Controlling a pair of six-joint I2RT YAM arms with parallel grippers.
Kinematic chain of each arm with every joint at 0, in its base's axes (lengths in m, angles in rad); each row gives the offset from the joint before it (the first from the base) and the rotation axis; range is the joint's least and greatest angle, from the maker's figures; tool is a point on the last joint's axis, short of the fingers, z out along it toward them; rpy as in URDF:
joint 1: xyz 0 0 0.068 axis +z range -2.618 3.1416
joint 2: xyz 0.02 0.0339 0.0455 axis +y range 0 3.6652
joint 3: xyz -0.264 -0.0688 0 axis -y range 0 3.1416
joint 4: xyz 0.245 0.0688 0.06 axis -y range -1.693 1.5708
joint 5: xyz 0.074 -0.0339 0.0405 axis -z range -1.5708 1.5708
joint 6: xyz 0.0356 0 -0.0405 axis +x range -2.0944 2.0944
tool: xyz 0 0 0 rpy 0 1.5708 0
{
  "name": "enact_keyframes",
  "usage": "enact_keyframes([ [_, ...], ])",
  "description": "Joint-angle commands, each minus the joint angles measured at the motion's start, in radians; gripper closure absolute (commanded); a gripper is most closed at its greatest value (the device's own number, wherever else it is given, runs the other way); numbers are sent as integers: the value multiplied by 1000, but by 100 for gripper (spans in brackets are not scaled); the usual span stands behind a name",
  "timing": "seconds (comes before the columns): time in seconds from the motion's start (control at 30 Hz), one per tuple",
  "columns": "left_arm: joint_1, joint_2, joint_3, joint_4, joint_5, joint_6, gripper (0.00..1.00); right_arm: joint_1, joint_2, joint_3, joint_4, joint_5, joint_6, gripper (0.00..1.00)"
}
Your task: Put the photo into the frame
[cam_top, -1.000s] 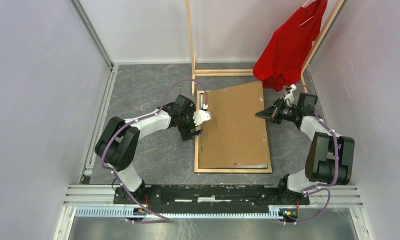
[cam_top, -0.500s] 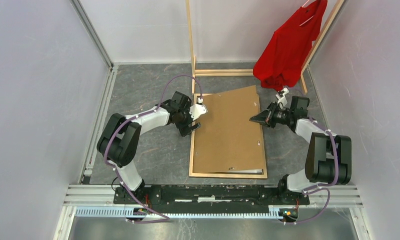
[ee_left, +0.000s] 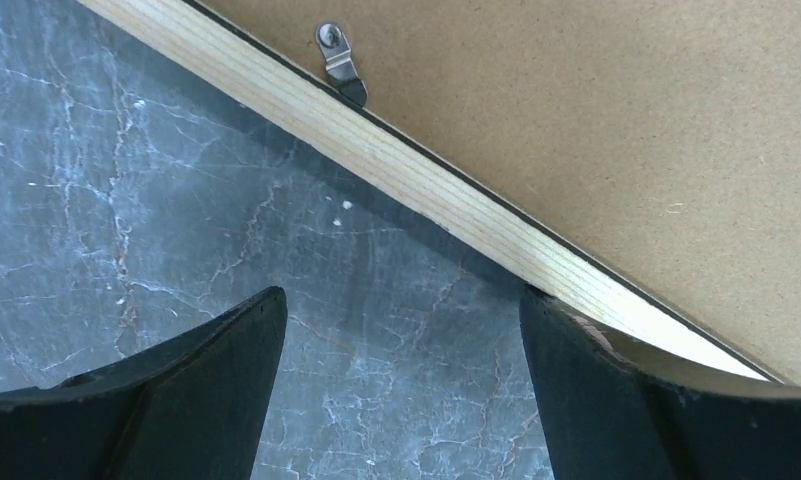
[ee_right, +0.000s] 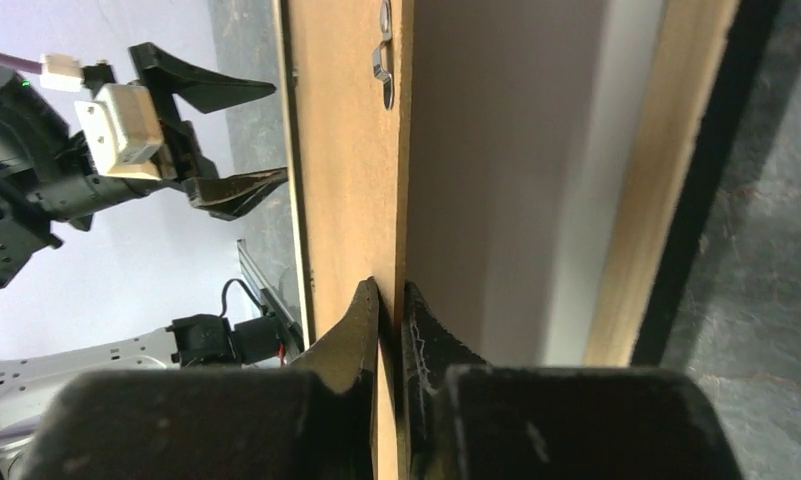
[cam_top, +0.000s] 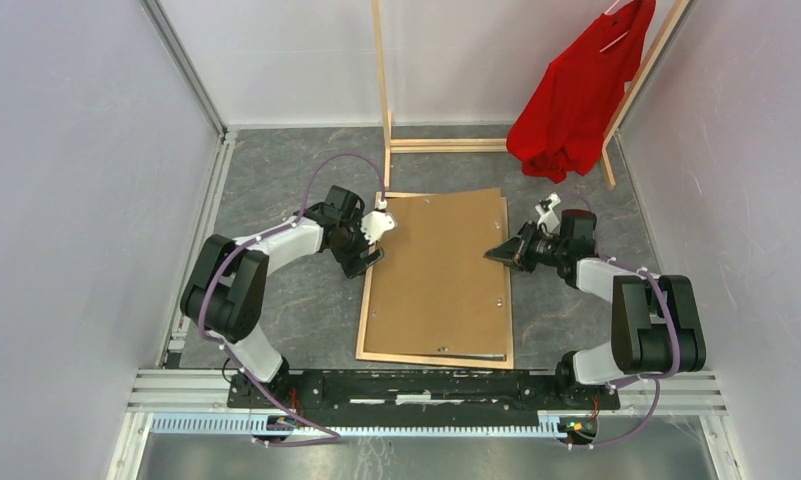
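Note:
The frame (cam_top: pixel 366 300) lies back-up on the table, light wood rails showing. The brown backing board (cam_top: pixel 436 270) lies over it. My right gripper (cam_top: pixel 493 253) is shut on the board's right edge (ee_right: pixel 346 130) and holds that edge lifted off the frame rail (ee_right: pixel 666 150). Under the lifted board a plain white sheet, the photo's back (ee_right: pixel 566 180), lies inside the frame. My left gripper (cam_top: pixel 373 243) is open and empty at the frame's left rail (ee_left: pixel 396 160); its right finger (ee_left: pixel 596 390) touches the rail's outer edge.
A tall wooden clothes rack (cam_top: pixel 384 80) with a red shirt (cam_top: pixel 576 90) stands at the back, just beyond the frame. A metal turn clip (ee_left: pixel 338 62) sits on the board by the left rail. Walls close in on both sides.
The frame, with the board on it, has slid left and toward the near edge. Both grippers moved left with it. The board now lies squarer to the frame.

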Motion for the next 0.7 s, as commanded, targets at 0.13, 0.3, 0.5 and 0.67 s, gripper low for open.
enact_keyframes([
  [0.13, 1, -59, -34, -8, 165, 19, 8, 132, -17, -2, -137, 154, -159, 76],
  [0.3, 18, -93, -32, -34, 184, 23, 7, 210, -5, 88, -323, 276, -263, 59],
  [0.5, 43, -117, -27, -61, 199, 30, 6, 281, -26, 145, -430, 389, -320, 2],
  [0.67, 67, -124, -29, -67, 200, 32, 5, 344, -27, 218, -525, 485, -348, 2],
])
